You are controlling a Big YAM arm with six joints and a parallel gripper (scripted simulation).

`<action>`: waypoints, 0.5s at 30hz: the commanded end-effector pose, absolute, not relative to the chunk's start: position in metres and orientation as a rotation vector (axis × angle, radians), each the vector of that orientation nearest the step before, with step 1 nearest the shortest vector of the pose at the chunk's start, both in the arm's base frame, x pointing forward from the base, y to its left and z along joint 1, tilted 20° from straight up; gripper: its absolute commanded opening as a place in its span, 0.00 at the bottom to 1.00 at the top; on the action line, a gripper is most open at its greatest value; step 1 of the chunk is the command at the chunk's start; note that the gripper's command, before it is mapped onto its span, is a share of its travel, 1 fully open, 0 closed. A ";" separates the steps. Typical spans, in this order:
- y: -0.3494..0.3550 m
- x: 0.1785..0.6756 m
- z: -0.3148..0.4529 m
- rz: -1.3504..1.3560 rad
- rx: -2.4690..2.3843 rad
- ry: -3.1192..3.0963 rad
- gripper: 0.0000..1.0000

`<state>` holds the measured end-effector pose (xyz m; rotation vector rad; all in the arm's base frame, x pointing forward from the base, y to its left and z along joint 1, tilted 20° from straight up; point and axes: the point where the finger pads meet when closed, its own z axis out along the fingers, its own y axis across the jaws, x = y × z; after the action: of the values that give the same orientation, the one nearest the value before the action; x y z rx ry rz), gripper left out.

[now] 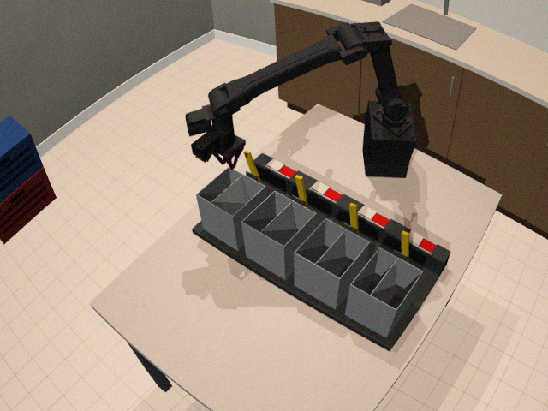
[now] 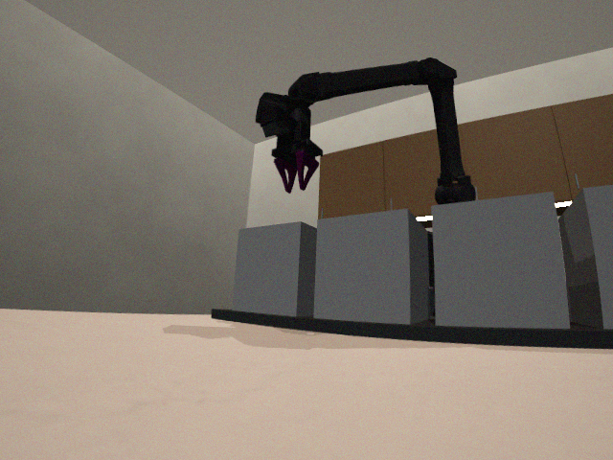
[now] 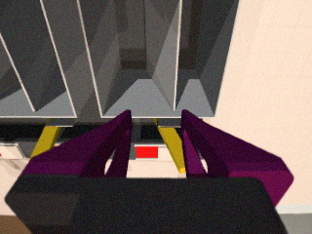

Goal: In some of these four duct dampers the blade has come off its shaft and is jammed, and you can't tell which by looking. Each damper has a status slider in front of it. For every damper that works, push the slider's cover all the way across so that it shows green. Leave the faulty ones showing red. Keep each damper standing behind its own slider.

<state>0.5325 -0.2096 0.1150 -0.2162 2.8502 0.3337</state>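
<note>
Standing in line: four dampers [image 1: 278,236], four yellow levers [image 1: 301,189], four sliders [image 1: 326,191].

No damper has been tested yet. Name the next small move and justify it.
Probably lower the end effector onto the end damper's yellow lever. It hovers partly open and empty just above it, and all four sliders, like this one, show red.

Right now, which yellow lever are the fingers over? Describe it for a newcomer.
On the table, four grey dampers stand on a dark base, each with a yellow lever. It is the end lever, farthest from the arm's pedestal, directly under the purple fingers.
</note>
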 end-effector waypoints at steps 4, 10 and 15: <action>-0.222 0.553 0.151 0.263 -0.214 2.784 0.36; -0.222 0.553 0.151 0.263 -0.214 2.784 0.36; -0.225 0.523 0.107 0.373 -0.207 2.851 0.36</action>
<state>0.5328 -0.2086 0.1155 -0.2200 2.8432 0.3468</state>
